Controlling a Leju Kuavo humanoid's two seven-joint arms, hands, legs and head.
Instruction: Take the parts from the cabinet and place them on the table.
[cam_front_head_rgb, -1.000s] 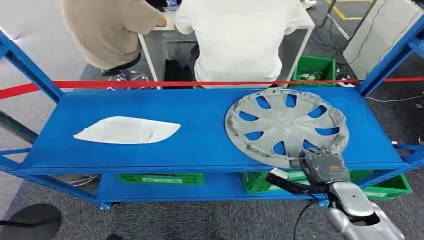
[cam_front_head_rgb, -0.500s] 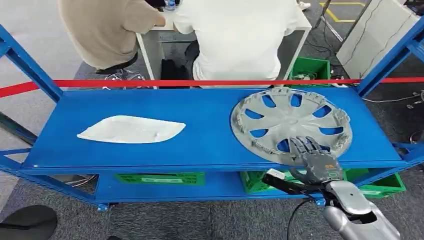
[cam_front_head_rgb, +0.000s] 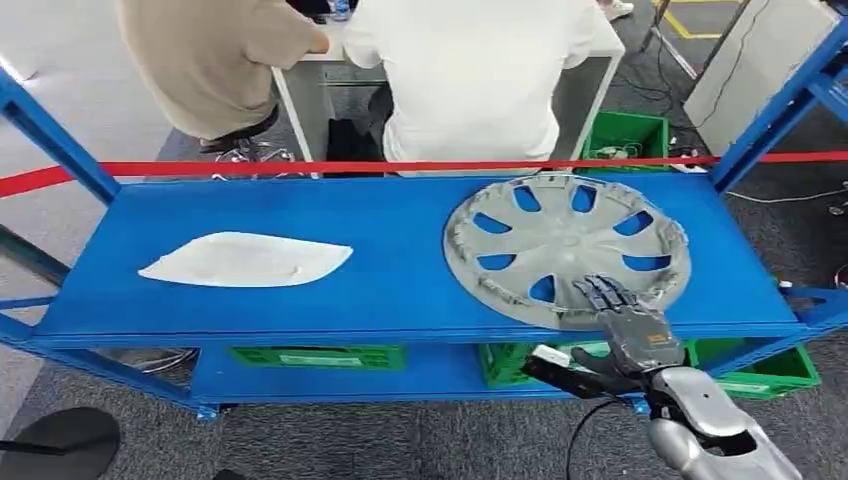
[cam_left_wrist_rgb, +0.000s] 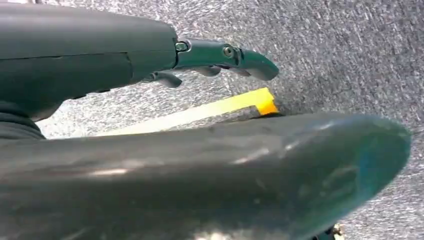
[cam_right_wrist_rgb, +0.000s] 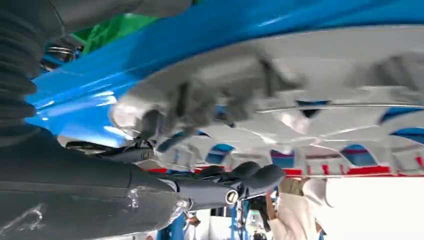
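A grey hubcap (cam_front_head_rgb: 565, 250) lies flat on the right part of the blue cabinet shelf (cam_front_head_rgb: 400, 290). A white, leaf-shaped part (cam_front_head_rgb: 245, 260) lies on the shelf's left part. My right hand (cam_front_head_rgb: 625, 320) is at the shelf's front edge, its fingers (cam_front_head_rgb: 605, 293) spread and lying over the hubcap's near rim. The right wrist view shows the hubcap (cam_right_wrist_rgb: 300, 95) close beside the stretched fingers (cam_right_wrist_rgb: 250, 175); a grip is not visible. My left hand (cam_left_wrist_rgb: 200, 55) hangs over grey carpet, fingers straight, holding nothing.
A red tape (cam_front_head_rgb: 400, 166) runs along the shelf's far edge. Two people sit with their backs to me at a white table (cam_front_head_rgb: 310, 90) behind it. Green crates (cam_front_head_rgb: 320, 357) stand on the lower shelf. Blue uprights (cam_front_head_rgb: 770, 110) flank the shelf.
My right hand went from curled at the hubcap's near edge to fingers spread over its rim. The picture has shifted slightly with the camera.
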